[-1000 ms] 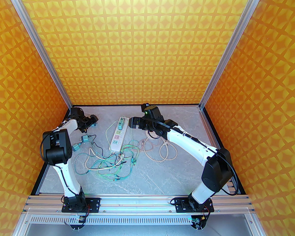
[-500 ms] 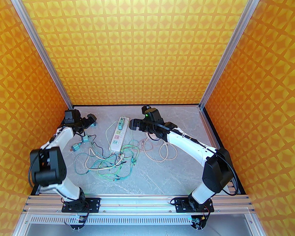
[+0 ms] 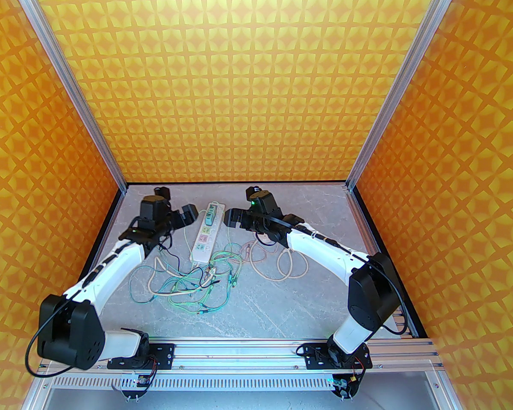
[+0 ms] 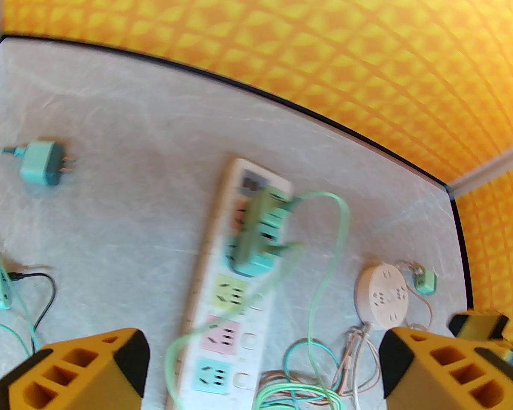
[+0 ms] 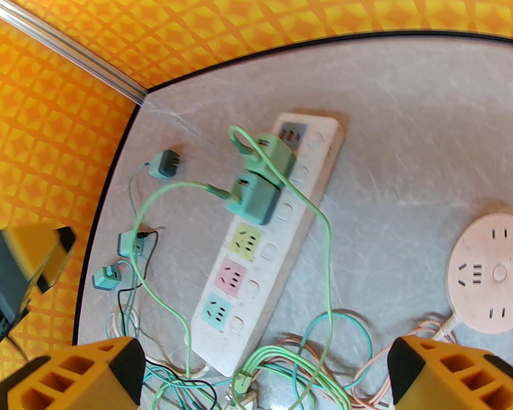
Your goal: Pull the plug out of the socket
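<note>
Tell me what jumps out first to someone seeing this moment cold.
Loud orange patterned walls surround the grey table. Mid-table lies a white power strip with two green plugs seated side by side near its far end, and a tangle of green and peach cables spills toward the arms. The left gripper and right gripper flank the strip's far end, jaws open, holding nothing.

Power strip (image 5: 310, 186): white, with yellow, pink and teal sockets (image 5: 233, 278).
Plugs (image 5: 256, 199): teal-green, mint cables (image 5: 331, 267).
Round socket (image 5: 493, 271), right: pale pink.
Counter (image 3: 282, 297): grey marbled.
Walls (image 3: 239, 79): orange, yellow star lattice.
Arms (image 3: 320, 250): white and black.
</note>
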You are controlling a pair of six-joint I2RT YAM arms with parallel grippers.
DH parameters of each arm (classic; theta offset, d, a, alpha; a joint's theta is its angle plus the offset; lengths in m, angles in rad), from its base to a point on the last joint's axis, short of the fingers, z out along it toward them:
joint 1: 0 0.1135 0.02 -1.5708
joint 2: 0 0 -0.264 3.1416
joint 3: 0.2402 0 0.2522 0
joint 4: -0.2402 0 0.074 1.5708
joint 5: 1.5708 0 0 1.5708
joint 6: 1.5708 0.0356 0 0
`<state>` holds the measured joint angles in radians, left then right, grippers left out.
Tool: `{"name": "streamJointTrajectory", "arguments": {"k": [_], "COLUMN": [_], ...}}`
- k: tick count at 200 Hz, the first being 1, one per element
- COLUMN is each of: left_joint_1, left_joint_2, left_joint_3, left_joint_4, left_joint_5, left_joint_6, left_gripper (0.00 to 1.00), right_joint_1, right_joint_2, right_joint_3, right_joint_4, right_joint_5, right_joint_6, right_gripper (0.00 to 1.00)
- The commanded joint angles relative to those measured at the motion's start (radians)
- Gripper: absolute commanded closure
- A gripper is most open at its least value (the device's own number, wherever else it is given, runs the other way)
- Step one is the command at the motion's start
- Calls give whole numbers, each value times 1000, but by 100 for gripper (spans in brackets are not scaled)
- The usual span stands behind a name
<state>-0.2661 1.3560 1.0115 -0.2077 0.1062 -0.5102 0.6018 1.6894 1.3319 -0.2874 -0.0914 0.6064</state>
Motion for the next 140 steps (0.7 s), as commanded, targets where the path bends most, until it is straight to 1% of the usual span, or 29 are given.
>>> {"name": "streamJointTrajectory", "arguments": {"k": [1, 18, 36, 51, 62, 73, 86, 128, 140], "left_joint_1": [-72, -114, -139, -171, -180, -185, -185, -181, -174], "left_joint_2": [-9, -5, 13, 53, 90, 128, 176, 347, 396], "left_joint_3": [-33, -59, -89, -87, -75, -63, -48, 56, 93], "left_joint_4": [17, 49, 90, 96, 101, 112, 128, 146, 147], "left_joint_5": [-97, -117, -125, -161, -164, -167, -168, -231, -247], "left_joint_6": [58, 76, 90, 119, 133, 144, 159, 215, 227], "left_gripper": [15, 19, 26, 31, 36, 37, 42, 43, 45], "right_joint_1": [0, 0, 0, 0, 0, 0, 0, 1, 0], "right_joint_2": [17, 23, 29, 32, 33, 34, 36, 48, 56], "right_joint_3": [-20, -22, -20, -22, -23, -25, -25, -19, -14], "right_joint_4": [29, 31, 28, 25, 23, 21, 19, 23, 24], "right_joint_5": [44, 47, 48, 53, 55, 57, 57, 37, 27], "right_joint_6": [23, 25, 27, 27, 27, 27, 26, 18, 15], "right_gripper": [1, 2, 1, 1, 2, 1, 2, 1, 2]}}
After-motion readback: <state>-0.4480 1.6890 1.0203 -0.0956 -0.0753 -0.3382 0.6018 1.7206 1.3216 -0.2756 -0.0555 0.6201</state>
